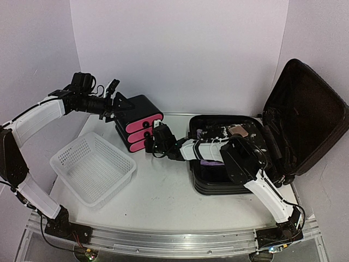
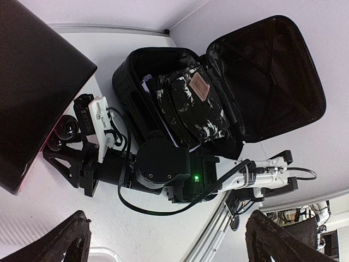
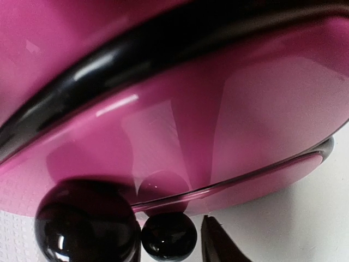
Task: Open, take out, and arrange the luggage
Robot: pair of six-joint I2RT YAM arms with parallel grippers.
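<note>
Luggage (image 1: 305,117) lies open on the desk (image 1: 163,202) right of the pink drawer box (image 1: 143,123), lid propped back so its camouflage bundle (image 2: 191,103), plain only from the left wrist, can come out. Right pincer (image 1: 151,143) noses low at the box's front, a knob (image 3: 169,236) looming in its own camera, but I cannot tell whether it's pinching. Left pincer (image 1: 113,94) hovers spread wide by the box's top, likely to steady it.

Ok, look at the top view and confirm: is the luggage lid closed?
No, the luggage lies open, its lid raised at the right and dark patterned clothing showing inside.
</note>
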